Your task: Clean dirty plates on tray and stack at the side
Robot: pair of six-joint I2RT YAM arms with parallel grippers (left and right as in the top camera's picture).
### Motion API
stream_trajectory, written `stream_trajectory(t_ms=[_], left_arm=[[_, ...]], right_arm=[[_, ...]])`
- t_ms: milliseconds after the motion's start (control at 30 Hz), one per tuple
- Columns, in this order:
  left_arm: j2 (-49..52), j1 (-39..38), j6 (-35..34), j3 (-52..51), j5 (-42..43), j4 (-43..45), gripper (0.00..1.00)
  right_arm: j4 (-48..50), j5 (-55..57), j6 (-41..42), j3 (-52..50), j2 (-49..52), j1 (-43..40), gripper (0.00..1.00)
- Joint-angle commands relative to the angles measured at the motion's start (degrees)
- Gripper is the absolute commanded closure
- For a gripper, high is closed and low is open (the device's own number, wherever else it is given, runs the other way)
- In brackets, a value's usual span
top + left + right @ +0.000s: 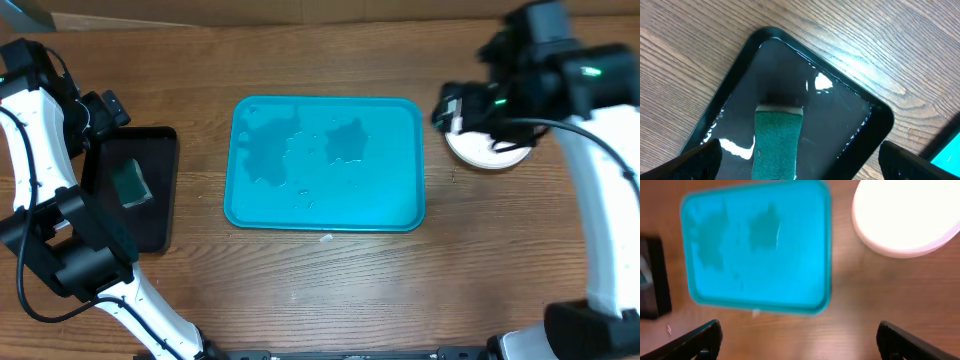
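The turquoise tray [325,165] lies mid-table with wet patches on its floor and no plate on it; the right wrist view shows this tray [755,250] blurred. A white plate [487,152] sits on the wood to the tray's right, partly hidden under my right arm, and glares bright as the plate [905,215] in the right wrist view. My right gripper [455,108] hovers open between tray and plate, nothing between its fingers [700,341]. My left gripper [108,135] hangs open above a green sponge [777,142].
A black tray [860,135] holding a film of water and the sponge [131,183] sits at the table's left side. A small white fleck [325,238] lies on the wood just in front of the turquoise tray.
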Motion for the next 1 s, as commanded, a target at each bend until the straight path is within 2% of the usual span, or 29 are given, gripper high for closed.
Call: stream_trajectory(t_ms=[0, 200, 700, 967], left_arm=[[-0.6, 0.2, -0.6, -0.2, -0.2, 0.2, 0.00], [-0.6, 0.2, -0.6, -0.2, -0.2, 0.2, 0.00], [-0.6, 0.2, -0.6, -0.2, -0.2, 0.2, 0.01], [-0.6, 0.2, -0.6, -0.2, -0.2, 0.2, 0.00]], right_arm=[[4.7, -2.3, -6.9, -1.2, -3.9, -1.6, 0.00], [19.4, -2.3, -9.2, -12.7, -12.3, -1.8, 0.00], [60.9, -2.4, -8.5, -64.8, -49.4, -4.8, 0.00], [79.4, -2.3, -8.5, -86.8, -68.3, -4.8, 0.00]])
